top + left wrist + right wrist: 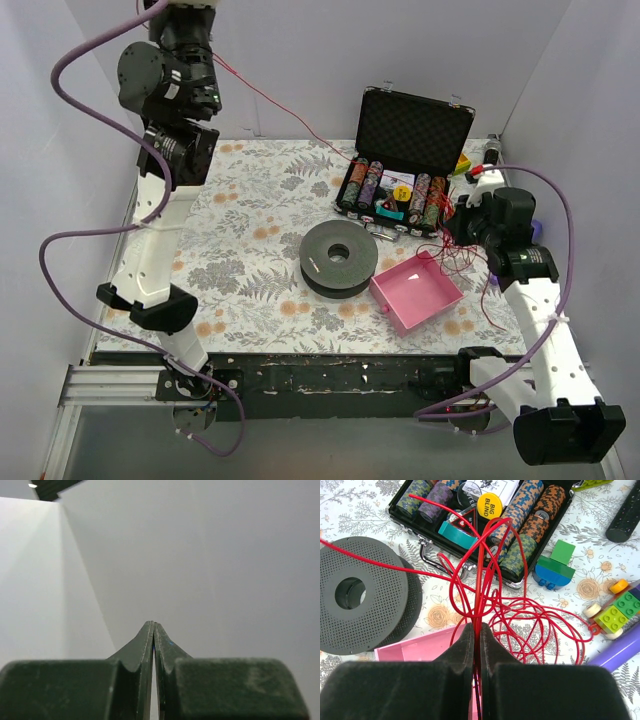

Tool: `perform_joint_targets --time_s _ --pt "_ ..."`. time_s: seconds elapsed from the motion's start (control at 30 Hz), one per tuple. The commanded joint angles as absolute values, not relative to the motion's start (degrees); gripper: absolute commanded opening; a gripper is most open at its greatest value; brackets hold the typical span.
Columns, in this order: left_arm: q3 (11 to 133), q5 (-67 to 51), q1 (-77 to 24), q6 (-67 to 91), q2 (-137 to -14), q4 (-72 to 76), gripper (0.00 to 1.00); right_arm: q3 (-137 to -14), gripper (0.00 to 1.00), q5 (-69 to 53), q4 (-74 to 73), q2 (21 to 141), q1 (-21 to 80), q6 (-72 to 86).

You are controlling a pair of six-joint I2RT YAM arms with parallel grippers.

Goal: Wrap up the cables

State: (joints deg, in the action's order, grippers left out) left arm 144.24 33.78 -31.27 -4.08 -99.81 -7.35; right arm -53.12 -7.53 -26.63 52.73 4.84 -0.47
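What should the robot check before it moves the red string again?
1. Right claw pinching the red wire: ok.
2. Left claw shut: ok.
3. Wire inside the left claw: cannot tell; none shows between its fingers.
4. Loose loops tidy: not ok; they lie tangled beside the pink tray.
5. Wire clear of the chip case: not ok; strands cross over it in the right wrist view.
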Motion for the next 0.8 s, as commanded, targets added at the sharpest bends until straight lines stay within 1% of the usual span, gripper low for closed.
perform_joint_targets --time_s 0.0,0.07,0.2,0.23,0.3,0.33,0.4,0.47,0.57,0.67,0.77 --pt "140.46 39.90 -28.92 -21.84 -98.61 11.73 0.00 -59.14 0.01 -5.37 -31.90 50.89 4.57 -1.40" --pt "139.31 40.25 -28.57 -26.53 -98.61 18.26 0.00 -60.90 0.01 -5.01 -33.57 50.45 4.66 -1.58" --pt "138.35 39.90 -28.48 -25.84 -97.82 16.35 0.00 -63.62 0.01 -10.36 -35.94 49.40 4.66 -0.44" --pt "137.03 40.25 -28.30 -27.49 -97.56 17.83 0.00 -64.50 0.01 -11.33 -36.82 49.22 4.66 -0.44" --pt "132.74 40.61 -28.13 -35.02 -97.65 26.93 0.00 -67.13 0.01 -11.69 -39.27 49.04 4.66 -0.44" --pt "130.19 39.91 -27.86 -39.77 -97.91 34.38 0.00 -68.45 0.01 -10.73 -40.24 49.13 4.66 -0.44" --pt "127.71 37.54 -26.99 -47.17 -98.78 44.25 0.00 -70.39 0.01 -7.49 -41.83 49.13 4.66 -2.01" --pt "129.54 37.18 -26.19 -46.68 -99.23 43.87 0.00 -69.79 0.01 -4.15 -41.57 48.78 4.66 -3.69" --pt "134.46 38.49 -24.70 -39.83 -98.53 36.05 0.00 -67.60 0.01 -0.36 -40.61 48.08 4.57 -3.61" --pt "133.78 37.53 -23.30 -40.43 -97.39 37.96 0.00 -61.81 0.01 4.65 -35.44 47.29 4.05 -3.08" --pt "131.67 36.48 -22.76 -40.52 -95.20 37.00 0.00 -57.84 0.01 3.53 -32.26 49.73 0.63 -1.41"
